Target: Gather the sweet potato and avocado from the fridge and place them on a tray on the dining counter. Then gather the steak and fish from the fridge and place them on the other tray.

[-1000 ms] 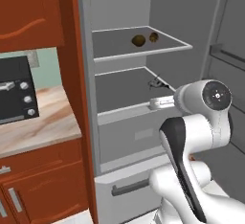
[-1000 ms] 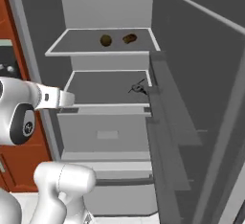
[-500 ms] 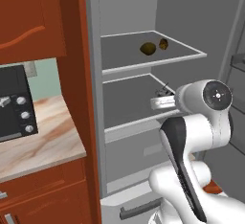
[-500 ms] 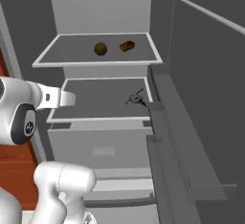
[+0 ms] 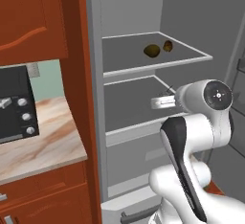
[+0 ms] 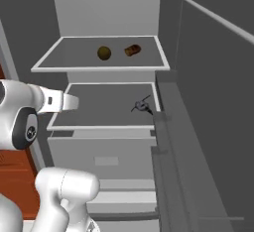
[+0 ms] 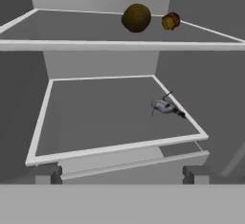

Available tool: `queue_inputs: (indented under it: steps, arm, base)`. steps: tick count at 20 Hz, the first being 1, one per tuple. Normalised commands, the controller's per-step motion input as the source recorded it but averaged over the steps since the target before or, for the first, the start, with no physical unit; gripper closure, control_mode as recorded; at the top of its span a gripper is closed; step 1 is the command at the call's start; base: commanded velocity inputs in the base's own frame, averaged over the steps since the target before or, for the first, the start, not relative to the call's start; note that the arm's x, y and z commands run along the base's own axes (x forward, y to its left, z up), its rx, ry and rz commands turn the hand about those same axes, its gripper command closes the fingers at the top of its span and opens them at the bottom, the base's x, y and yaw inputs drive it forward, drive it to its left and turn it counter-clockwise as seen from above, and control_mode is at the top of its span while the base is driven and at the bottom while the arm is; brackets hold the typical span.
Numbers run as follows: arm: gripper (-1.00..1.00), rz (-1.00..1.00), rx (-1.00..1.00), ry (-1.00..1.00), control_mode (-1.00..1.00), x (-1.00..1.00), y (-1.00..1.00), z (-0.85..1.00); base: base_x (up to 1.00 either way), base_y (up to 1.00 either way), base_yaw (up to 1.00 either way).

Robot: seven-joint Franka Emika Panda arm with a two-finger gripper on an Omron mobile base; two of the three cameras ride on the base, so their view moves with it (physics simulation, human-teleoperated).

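Observation:
The fridge [image 5: 129,7] stands open in front of me. On its upper shelf lie the olive-brown round avocado [image 5: 151,50] [image 6: 103,53] [image 7: 136,17] and, just right of it, the reddish-brown sweet potato [image 5: 168,45] [image 6: 132,50] [image 7: 170,21]. A small grey fish [image 6: 142,106] [image 7: 165,106] rests at the right edge of the lower shelf. My gripper [image 7: 122,174] is open and holds nothing, hovering in front of the lower shelf's front edge, below the two vegetables. The steak, both trays and the dining counter are out of view.
The open fridge door [image 6: 213,107] with its ledge runs along the right. A drawer front [image 6: 106,156] sits under the lower shelf. Left of the fridge are a red-brown cabinet [image 5: 33,17], a black toaster oven [image 5: 14,103] and a marbled wall counter [image 5: 43,141].
The whole picture has shifted and the fridge interior has grown larger, so the base has driven closer. The arm keeps its pose, the gripper stays open, and the food has not moved.

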Motion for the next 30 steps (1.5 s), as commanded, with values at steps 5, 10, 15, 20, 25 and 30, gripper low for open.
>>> queue_inputs:
  steps: [5, 10, 15, 20, 25, 30]
  arm:
    - [-1.00, 0.06, 0.02, 0.04, -1.00, 0.19, -0.41, -0.17]
    - [-1.00, 0.05, 0.03, 0.05, -1.00, 0.02, -0.93, -0.45]
    - [-1.00, 0.00, -0.01, 0.15, -1.00, 0.17, -0.50, -0.37]
    - [-1.00, -0.01, -0.04, 0.17, -1.00, 0.36, -0.13, -0.21]
    - [-1.00, 0.00, -0.10, 0.16, -1.00, 0.44, -0.02, -0.33]
    - [-1.00, 0.05, -0.10, 0.01, -1.00, 0.49, -0.20, -0.28]
  base:
    - [0.19, -0.14, 0.03]
    - [0.00, 0.00, 0.00]
    - [0.00, 0.00, 0.00]
    - [0.00, 0.00, 0.00]
    - [0.00, 0.00, 0.00]
    - [0.00, 0.00, 0.00]
